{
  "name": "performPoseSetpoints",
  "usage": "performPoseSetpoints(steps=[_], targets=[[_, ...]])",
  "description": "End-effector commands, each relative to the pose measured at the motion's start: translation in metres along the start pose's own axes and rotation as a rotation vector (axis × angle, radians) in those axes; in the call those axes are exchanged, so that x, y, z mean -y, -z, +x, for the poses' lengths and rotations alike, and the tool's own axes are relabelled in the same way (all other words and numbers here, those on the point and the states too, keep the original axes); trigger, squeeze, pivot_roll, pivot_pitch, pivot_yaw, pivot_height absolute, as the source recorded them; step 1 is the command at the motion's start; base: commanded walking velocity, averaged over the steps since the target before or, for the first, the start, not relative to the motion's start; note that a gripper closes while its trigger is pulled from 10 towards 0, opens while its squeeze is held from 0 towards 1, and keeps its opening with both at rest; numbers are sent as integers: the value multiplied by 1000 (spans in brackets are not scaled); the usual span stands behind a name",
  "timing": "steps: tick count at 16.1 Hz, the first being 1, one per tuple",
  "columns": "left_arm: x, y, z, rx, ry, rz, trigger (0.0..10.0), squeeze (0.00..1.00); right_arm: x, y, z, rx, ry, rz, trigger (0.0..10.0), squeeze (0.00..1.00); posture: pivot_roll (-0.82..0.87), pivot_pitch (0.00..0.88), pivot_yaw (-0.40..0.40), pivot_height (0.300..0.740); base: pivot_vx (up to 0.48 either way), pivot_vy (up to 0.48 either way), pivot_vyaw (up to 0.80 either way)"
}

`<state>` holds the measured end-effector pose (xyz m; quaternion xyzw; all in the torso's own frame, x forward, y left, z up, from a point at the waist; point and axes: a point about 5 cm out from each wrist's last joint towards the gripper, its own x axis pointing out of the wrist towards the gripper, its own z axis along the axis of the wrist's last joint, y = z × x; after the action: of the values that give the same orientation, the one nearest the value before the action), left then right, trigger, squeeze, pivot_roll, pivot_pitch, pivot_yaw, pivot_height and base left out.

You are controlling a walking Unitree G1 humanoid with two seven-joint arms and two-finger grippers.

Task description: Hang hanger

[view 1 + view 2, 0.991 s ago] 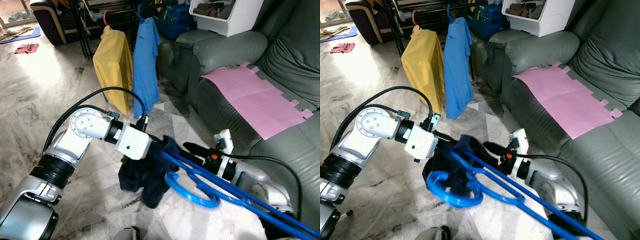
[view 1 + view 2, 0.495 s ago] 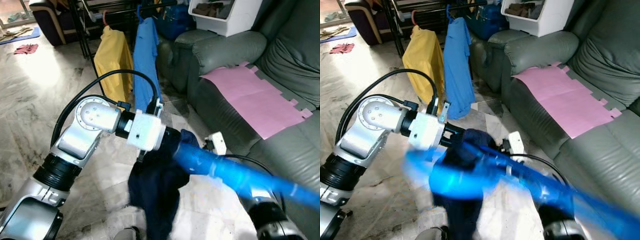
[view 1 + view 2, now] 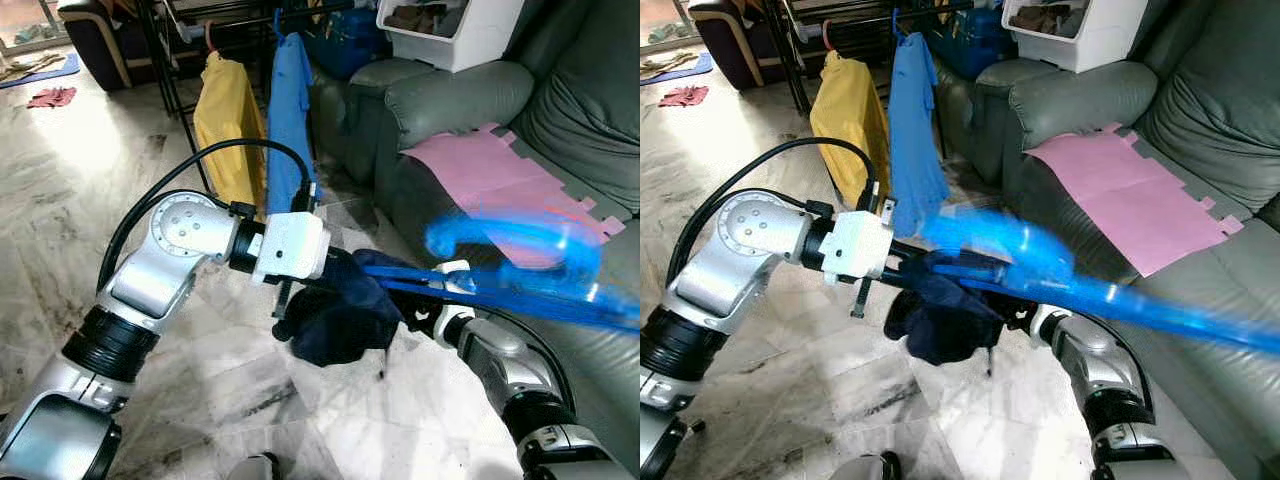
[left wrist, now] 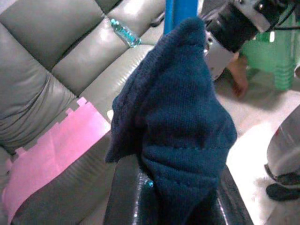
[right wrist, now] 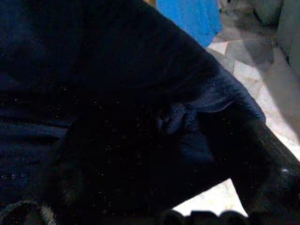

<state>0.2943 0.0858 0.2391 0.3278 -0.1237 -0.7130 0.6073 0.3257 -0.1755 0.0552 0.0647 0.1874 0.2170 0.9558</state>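
Blue hanger [image 3: 520,262], blurred, is held out over the floor [image 3: 90,190] beside the sofa [image 3: 470,110], apparently by the right end effector [image 3: 425,310], whose fingers are partly hidden. A dark garment [image 3: 340,310] is gripped between the closed left end effector [image 4: 173,206] fingers.

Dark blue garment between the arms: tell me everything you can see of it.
The dark blue garment is a knit, navy fabric, bunched and drooping above the marble floor. The left gripper is shut on one end; the blurred blue hanger passes into it beside the right gripper. Its full shape is hidden.
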Motion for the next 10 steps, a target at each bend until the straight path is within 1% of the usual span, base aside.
performPoseSetpoints(steps=[1, 2, 3, 4, 5, 7, 8, 9, 10], targets=[[-7, -15, -15, 28, -50, 123, 0, 0, 8, 13, -9, -13, 8, 66, 10000, 0, 99, 87, -3, 740, 0, 0, 0], [-3, -9, -15, -12, -25, 134, 0, 0, -1, 3, -7, 56, -78, 76, 10000, 0, 99, 87, -3, 740, 0, 0, 0], [0, -4, -16, -30, -13, 122, 0, 0, -10, -4, -7, 96, -174, 84, 10000, 0, 96, 84, -3, 740, 0, 0, 0], [-1, 0, -16, -35, -16, 103, 0, 0, -16, -8, -7, 105, -231, 79, 10000, 0, 96, 84, -3, 740, 0, 0, 0], [0, 3, -17, -60, -6, 121, 0, 0, -22, -10, -8, 108, -293, 72, 10000, 0, 95, 82, -2, 740, 0, 0, 0], [0, 5, -18, -62, -7, 120, 0, 0, -35, -14, -12, 122, -426, 90, 10000, 0, 94, 81, -1, 740, 0, 0, 0], [0, 7, -18, -56, -11, 113, 0, 0, -44, -14, -17, 100, -543, 166, 10000, 0, 95, 81, 0, 740, 0, 0, 0], [-1, 7, -18, -56, -14, 112, 0, 0, -48, -13, -20, 93, -582, 143, 10000, 0, 96, 80, -1, 740, 0, 0, 0], [-1, 9, -18, -59, -19, 114, 0, 0, -51, -8, -24, 48, -619, 154, 10000, 0, 96, 79, -2, 740, 0, 0, 0]])
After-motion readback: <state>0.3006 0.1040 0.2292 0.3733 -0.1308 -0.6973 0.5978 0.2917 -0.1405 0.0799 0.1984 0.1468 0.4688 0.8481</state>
